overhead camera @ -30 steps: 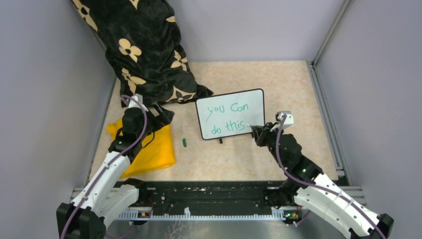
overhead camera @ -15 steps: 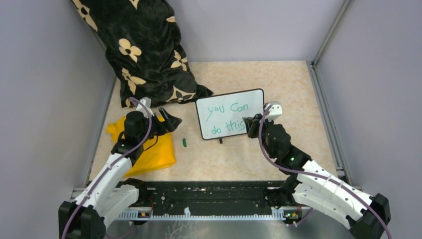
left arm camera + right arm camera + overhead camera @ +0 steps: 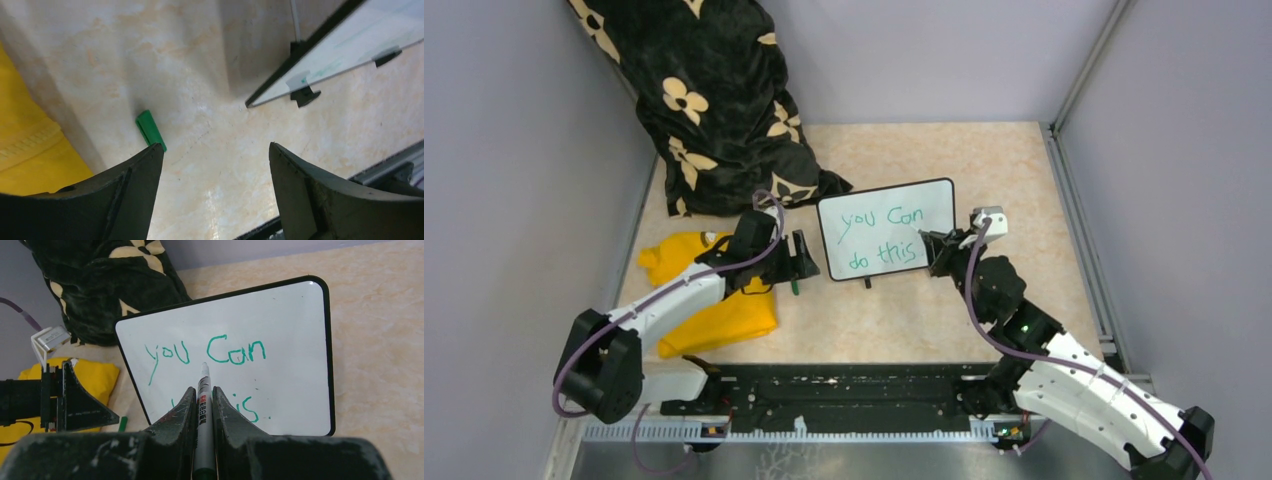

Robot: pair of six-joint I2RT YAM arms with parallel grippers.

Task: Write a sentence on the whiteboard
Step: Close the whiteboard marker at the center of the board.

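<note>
A: Green ink on white: sentence point(image 3: 884, 236), two lines, "you Can" over "do this", small dot after the last word.
B: Lettering?
A: Handwritten, uneven, one oversized C.
B: And the board point(image 3: 939, 200)?
A: Small, white, thin black frame, rounded corners. Propped on black feet in the middle of the tabletop point(image 3: 1014, 170), face tilted up toward the near edge, turned slightly askew.
B: Right gripper point(image 3: 203, 389)?
A: Clenched on a marker point(image 3: 204, 415), barrel pinched between both fingers, tip aimed at the board face. Touching it or just off it, cannot tell.
B: Left gripper point(image 3: 215, 146)?
A: Released, jaws wide apart, nothing between them. Low over bare tabletop, just left of the board's lower-left corner.
B: Anything lying near?
A: Green cap point(image 3: 150, 131), flat on the tabletop right by the left finger's tip. Near it, a yellow cloth point(image 3: 724, 315), rumpled, partly under the left arm, apart from the board.
B: Further back?
A: Black cloth with cream flowers point(image 3: 714, 110), heaped in the far-left corner against the wall. Hem close to the board's upper-left corner, not over it.
B: Anything in the way of the writing?
A: From the right wrist, marker and fingers across the lower line: "do" hidden, "this" cut to its last letters. From above, right gripper at the board's lower-right edge, all four words readable.
</note>
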